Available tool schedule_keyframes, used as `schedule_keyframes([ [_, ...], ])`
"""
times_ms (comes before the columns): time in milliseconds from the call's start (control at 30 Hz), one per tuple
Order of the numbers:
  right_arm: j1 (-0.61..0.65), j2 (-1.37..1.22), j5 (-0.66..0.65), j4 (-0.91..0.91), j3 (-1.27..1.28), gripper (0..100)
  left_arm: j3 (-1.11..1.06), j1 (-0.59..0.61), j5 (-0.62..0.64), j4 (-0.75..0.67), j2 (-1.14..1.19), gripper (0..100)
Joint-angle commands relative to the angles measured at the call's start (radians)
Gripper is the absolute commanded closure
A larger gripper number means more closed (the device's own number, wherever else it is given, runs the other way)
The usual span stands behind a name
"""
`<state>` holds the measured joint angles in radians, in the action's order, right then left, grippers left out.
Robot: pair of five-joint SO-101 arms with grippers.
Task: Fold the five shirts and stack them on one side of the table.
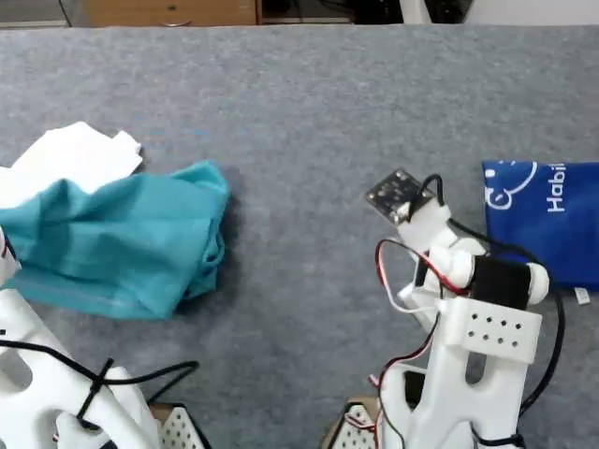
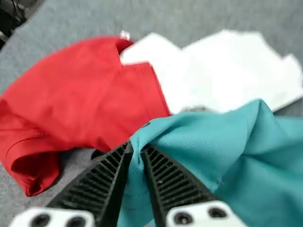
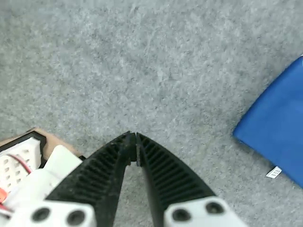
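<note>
– Teal knit shirt (image 2: 227, 156): where is it against the fingers?
– A fold of its edge is pinched between the ribbed black fingers (image 2: 106, 177) of the left gripper (image 2: 135, 151). The jaws are closed on the cloth, and the fabric bunches up out of the narrow slot between them.
– And the rest of it?
– Crumpled on the left part of the grey felt-like table (image 1: 309, 112), draped over the near edge of a flat white shirt (image 1: 70, 164). In the left wrist view a rumpled red shirt (image 2: 71, 109) lies just beside it, against the white one.
– Any labels or writing?
– A small white tag (image 2: 124, 34) sticks out at the red shirt's far edge; nothing can be read on it. A folded royal-blue shirt (image 1: 552, 220) at the table's right edge carries white lettering and a white line drawing. It has a small white label (image 3: 273, 172) at its near edge, with print too small to read.
– How do the arms sit?
– The left arm (image 1: 37, 374), white plastic with black cables, rises at the lower left corner of the high view, near the teal heap. The right arm (image 1: 468, 309) stands between the teal and blue shirts, closer to the blue, bent forward with its wrist tipped down at the table.
– Its fingers?
– The right gripper (image 3: 133, 142) has its tips pressed together with nothing between them. It is over bare grey surface, apart from the blue shirt.
</note>
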<state>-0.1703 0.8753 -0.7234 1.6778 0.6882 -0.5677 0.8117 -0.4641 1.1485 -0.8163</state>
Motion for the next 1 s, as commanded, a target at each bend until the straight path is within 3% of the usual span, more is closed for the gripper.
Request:
schedule_keyframes([
  [0, 0.008, 0.01, 0.009, -0.038, 0.024, 99.4, -0.097, -0.005, -0.15, 0.0, -0.019, 88],
  [100, 0.008, 0.01, 0.009, -0.041, 0.05, 99.4, -0.158, -0.025, -0.198, 0.005, -0.021, 77],
  [267, 0.007, 0.01, 0.009, -0.038, 0.084, 99.4, -0.083, -0.066, -0.331, 0.166, -0.068, 78],
  [567, 0.005, 0.01, 0.009, -0.038, 0.094, 99.4, -0.087, -0.201, -0.319, 0.281, -0.117, 78],
  [967, 0.004, 0.01, 0.011, -0.037, 0.094, 99.4, -0.288, -0.183, -0.278, 0.104, -0.038, 78],
])
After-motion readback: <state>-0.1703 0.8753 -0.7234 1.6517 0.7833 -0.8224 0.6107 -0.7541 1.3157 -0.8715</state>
